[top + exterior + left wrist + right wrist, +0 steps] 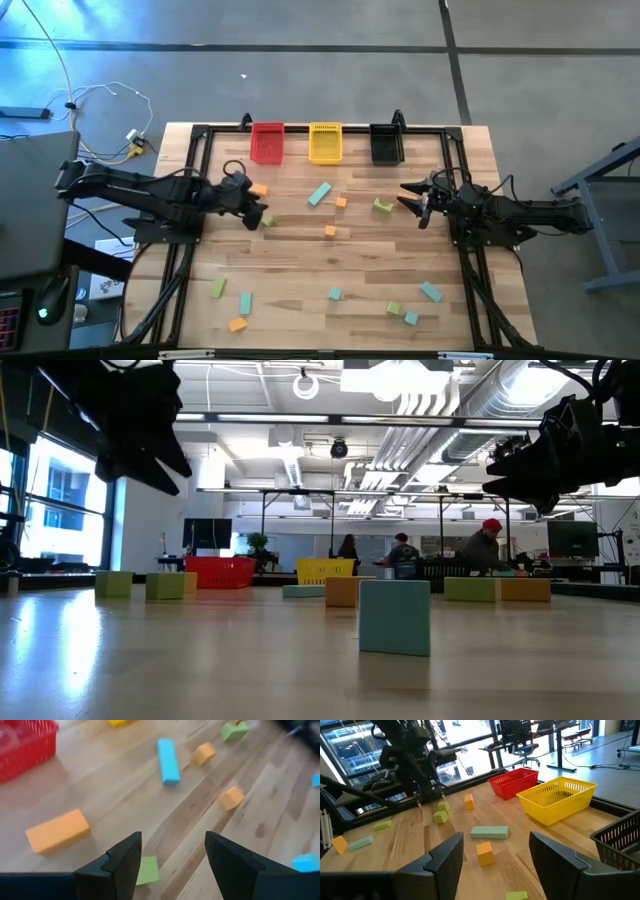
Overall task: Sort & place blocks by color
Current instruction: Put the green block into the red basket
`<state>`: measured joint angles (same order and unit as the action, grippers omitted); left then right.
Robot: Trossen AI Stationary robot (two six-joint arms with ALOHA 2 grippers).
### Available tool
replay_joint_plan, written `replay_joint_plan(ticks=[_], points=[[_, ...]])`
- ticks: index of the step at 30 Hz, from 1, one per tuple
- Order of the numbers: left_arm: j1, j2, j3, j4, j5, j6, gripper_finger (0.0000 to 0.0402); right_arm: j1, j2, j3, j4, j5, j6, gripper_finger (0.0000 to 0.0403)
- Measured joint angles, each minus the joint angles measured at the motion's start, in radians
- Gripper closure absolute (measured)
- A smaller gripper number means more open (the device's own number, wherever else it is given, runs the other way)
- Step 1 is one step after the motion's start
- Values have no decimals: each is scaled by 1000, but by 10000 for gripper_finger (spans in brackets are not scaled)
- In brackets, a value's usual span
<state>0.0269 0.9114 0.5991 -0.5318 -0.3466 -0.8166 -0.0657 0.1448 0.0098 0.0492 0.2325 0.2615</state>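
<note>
Barely begun: blocks lie scattered beyond both grippers, left gripper and right gripper open, empty; bins look unfilled.

Bright ceiling lights; left wrist view blurred (motion).

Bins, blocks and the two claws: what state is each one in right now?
Red bin: upright, no blocks seen inside.
Yellow bin: upright, no blocks seen inside.
Black bin: upright, contents unclear.
Blocks: scattered loose on the table, none sorted.
Left gripper: open, holding nothing, above a green block.
Right gripper: open, holding nothing.
</note>
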Motion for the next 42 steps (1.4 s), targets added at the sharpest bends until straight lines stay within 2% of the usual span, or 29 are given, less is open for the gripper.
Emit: replay_joint_plan(ticks=[14,42], points=[[-1,214,0,5,26,-91,195,0,0,0,0,0,0,190],[-1,503,-2,80,70,-123,195,0,0,0,0,0,0,190]])
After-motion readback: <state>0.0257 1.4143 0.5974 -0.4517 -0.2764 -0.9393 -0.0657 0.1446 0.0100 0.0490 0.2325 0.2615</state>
